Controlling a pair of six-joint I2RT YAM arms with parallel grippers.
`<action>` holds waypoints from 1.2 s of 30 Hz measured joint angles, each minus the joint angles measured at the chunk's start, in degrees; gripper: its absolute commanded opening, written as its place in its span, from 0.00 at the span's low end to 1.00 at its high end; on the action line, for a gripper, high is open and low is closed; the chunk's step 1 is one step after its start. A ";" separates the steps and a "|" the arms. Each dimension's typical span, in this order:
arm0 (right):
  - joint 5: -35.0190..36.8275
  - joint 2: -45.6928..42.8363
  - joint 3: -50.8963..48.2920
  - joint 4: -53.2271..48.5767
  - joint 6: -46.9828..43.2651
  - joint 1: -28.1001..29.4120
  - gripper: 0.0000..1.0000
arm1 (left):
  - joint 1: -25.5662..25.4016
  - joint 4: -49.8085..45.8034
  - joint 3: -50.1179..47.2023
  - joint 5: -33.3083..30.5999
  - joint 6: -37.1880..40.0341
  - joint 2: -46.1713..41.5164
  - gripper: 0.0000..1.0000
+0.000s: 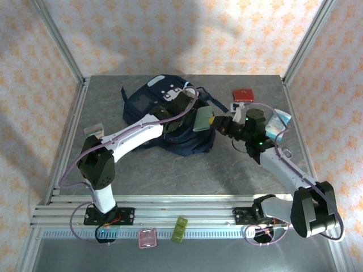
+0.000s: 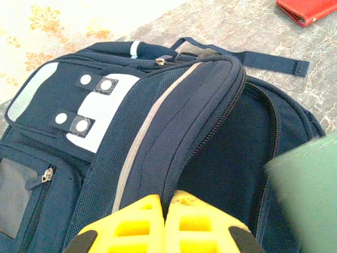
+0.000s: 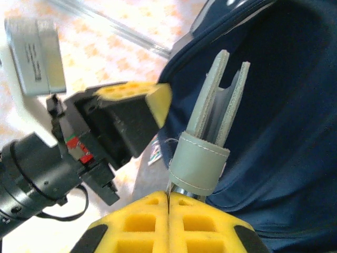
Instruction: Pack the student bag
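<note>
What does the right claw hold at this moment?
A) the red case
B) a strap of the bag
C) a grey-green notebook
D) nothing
C: in the right wrist view the right claw is shut on the near end of a grey-green notebook, with the navy student bag behind it.

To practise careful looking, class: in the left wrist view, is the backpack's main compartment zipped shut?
No, the student bag gapes open, its zipper parted around a dark interior.

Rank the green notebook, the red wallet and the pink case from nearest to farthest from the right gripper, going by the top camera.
1. green notebook, held in the right gripper.
2. red wallet, behind it, far side.
3. pink case, near rail, leftward.
</note>
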 measured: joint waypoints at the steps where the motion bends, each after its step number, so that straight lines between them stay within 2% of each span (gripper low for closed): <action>1: -0.02 1.09 -0.07 2.14 1.03 0.94 0.00 | 0.02 -0.37 0.44 0.15 -0.04 0.00 0.00; 10: 2.86 16.50 1.22 17.11 8.35 6.38 0.00 | 0.02 -1.95 2.67 1.97 -1.81 0.00 0.00; 18: 9.81 29.03 6.12 29.05 13.57 13.81 0.00 | 0.13 -2.25 2.86 4.31 -3.87 0.00 0.00; 19: 10.67 30.62 6.64 30.64 14.47 14.67 0.02 | 0.22 -2.29 2.86 4.48 -4.15 0.00 0.00; 23: 12.37 35.56 9.79 31.78 16.68 16.13 0.27 | 0.74 -3.06 2.86 4.50 -4.72 -0.22 0.00; 26: 13.84 35.65 9.68 30.45 16.59 16.31 0.45 | 0.87 -3.04 2.86 4.55 -4.98 -0.68 0.00; 29: 16.26 32.92 8.41 25.79 14.75 16.28 0.54 | 0.90 -3.02 2.86 4.96 -5.38 -0.87 0.00; 36: 23.26 18.05 6.40 7.65 5.57 15.85 0.60 | 1.05 -1.38 0.96 6.23 -6.05 -2.12 0.00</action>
